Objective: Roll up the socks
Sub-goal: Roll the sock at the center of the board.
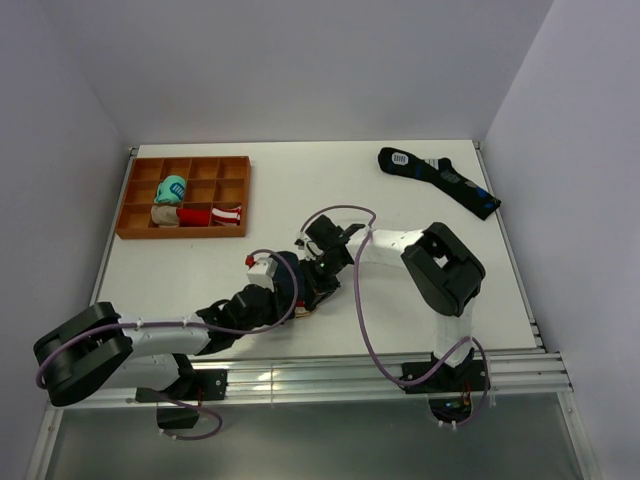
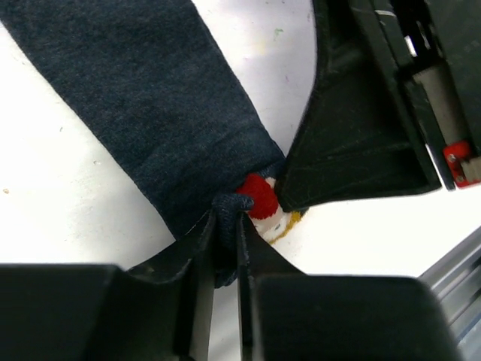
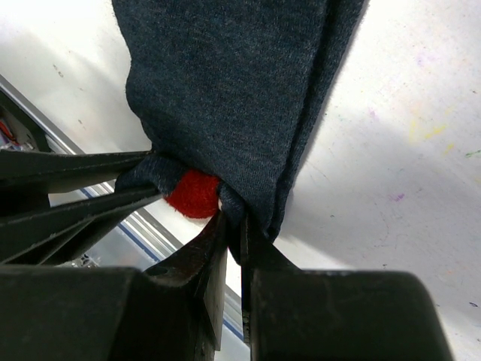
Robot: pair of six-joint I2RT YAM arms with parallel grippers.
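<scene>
The dark navy socks [image 2: 150, 98] lie flat on the white table, with a red-white-yellow patch [image 2: 261, 197] at the near end. They also show in the right wrist view [image 3: 225, 98] and, mostly hidden by the arms, in the top view [image 1: 288, 282]. My left gripper [image 2: 226, 219] is shut on a pinch of the navy fabric at that end. My right gripper [image 3: 234, 226] is shut on the same end's edge, beside the red patch [image 3: 192, 194]. Both grippers meet there in the top view, the left [image 1: 290, 292] and the right [image 1: 318, 272].
An orange compartment tray [image 1: 237, 196] at the back left holds teal, beige and red-white rolled bundles. A longer dark sock with blue marks and a white patch [image 1: 440, 180] lies at the back right. The metal table rail [image 1: 330, 375] runs along the near edge.
</scene>
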